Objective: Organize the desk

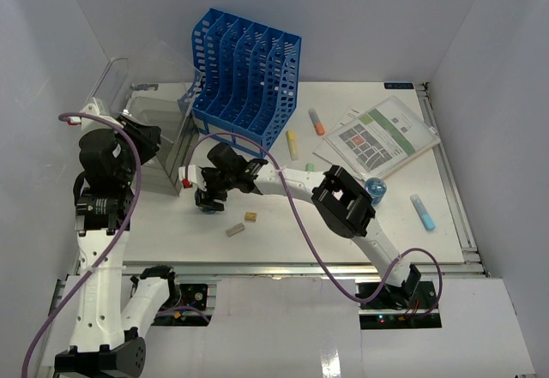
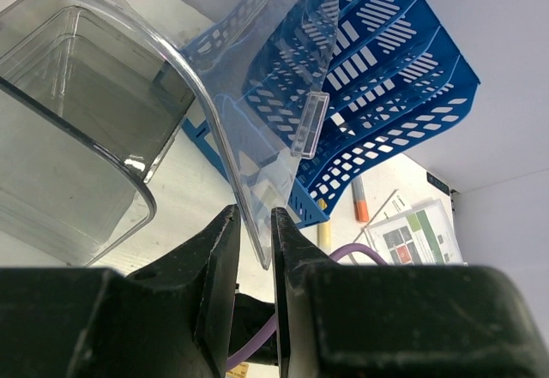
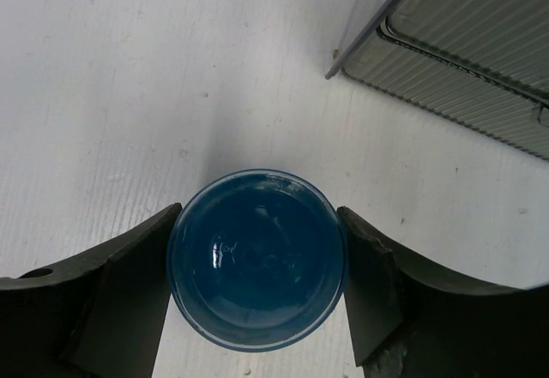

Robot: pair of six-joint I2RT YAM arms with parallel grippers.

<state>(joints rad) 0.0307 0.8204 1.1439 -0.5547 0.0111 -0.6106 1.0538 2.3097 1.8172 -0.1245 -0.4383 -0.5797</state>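
Observation:
On the white desk (image 1: pixel 292 232) stands a small round blue jar (image 3: pixel 257 258), seen from straight above in the right wrist view. My right gripper (image 3: pixel 257 254) straddles it, and both fingers touch its sides. From the top, that gripper (image 1: pixel 208 200) hangs in front of the blue rack. My left gripper (image 2: pixel 256 245) is shut on the lower edge of a clear plastic lid (image 2: pixel 232 112), which it holds raised over an open clear box (image 2: pixel 69 155). In the top view the left gripper (image 1: pixel 153 135) sits at the box (image 1: pixel 163 151) on the desk's left side.
A blue file rack (image 1: pixel 247 74) stands at the back. Right of it lie an orange marker (image 1: pixel 316 121), a yellow marker (image 1: pixel 292 144), a printed booklet (image 1: pixel 382 136), a second blue jar (image 1: pixel 375 189) and a light blue marker (image 1: pixel 422 211). Two small blocks (image 1: pixel 235 231) lie near the front.

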